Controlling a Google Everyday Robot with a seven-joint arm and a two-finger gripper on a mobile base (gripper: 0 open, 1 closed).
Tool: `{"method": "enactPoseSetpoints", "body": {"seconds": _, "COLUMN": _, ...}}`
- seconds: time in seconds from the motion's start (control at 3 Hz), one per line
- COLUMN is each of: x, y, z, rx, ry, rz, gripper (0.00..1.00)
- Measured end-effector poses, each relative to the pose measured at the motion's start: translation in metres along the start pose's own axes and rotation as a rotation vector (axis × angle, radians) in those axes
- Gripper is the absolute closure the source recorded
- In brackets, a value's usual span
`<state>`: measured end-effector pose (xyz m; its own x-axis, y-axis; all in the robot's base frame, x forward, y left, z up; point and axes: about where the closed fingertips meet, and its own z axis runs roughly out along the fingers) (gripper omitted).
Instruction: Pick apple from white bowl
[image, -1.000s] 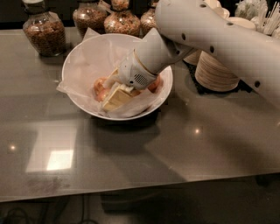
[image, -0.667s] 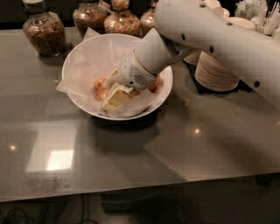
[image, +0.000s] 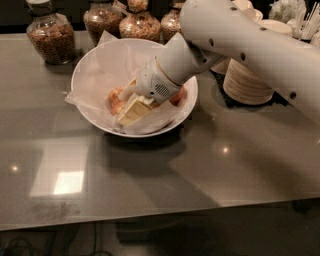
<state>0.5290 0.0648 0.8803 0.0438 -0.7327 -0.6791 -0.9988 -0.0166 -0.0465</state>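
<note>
Gripper (image: 131, 111): jaws low inside white bowl (image: 165, 129), spread or pinching cannot be told; apple (image: 116, 99) just beside them, on crinkled paper liner (image: 100, 65); bowl on worktop (image: 200, 175), jars (image: 50, 37) behind. Risk, as judged: jaws snag liner and drag bowl, or apple rolls from a shallow grip

- The white bowl (image: 176, 124) is glossy and smooth, like glazed ceramic.
- The paper (image: 107, 65) lining it is thin, white, crinkled and matt.
- The apple (image: 116, 98) has smooth skin with a faint sheen.
- The gripper (image: 131, 112), down inside the bowl beside the apple, looks like smooth cream plastic.
- The arm (image: 240, 45) has a smooth, matt white shell.
- The table (image: 200, 170) is polished grey and mirrors lights.
- The jars (image: 50, 37) are clear glass.
</note>
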Motion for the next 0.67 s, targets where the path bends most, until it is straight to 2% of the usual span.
{"method": "enactPoseSetpoints", "body": {"seconds": 0.33, "x": 0.0, "y": 0.0, "z": 0.0, "rx": 0.0, "ry": 0.0, "rz": 0.0, "gripper": 1.0}}
{"method": "enactPoseSetpoints", "body": {"seconds": 0.67, "x": 0.0, "y": 0.0, "z": 0.0, "rx": 0.0, "ry": 0.0, "rz": 0.0, "gripper": 0.82}}
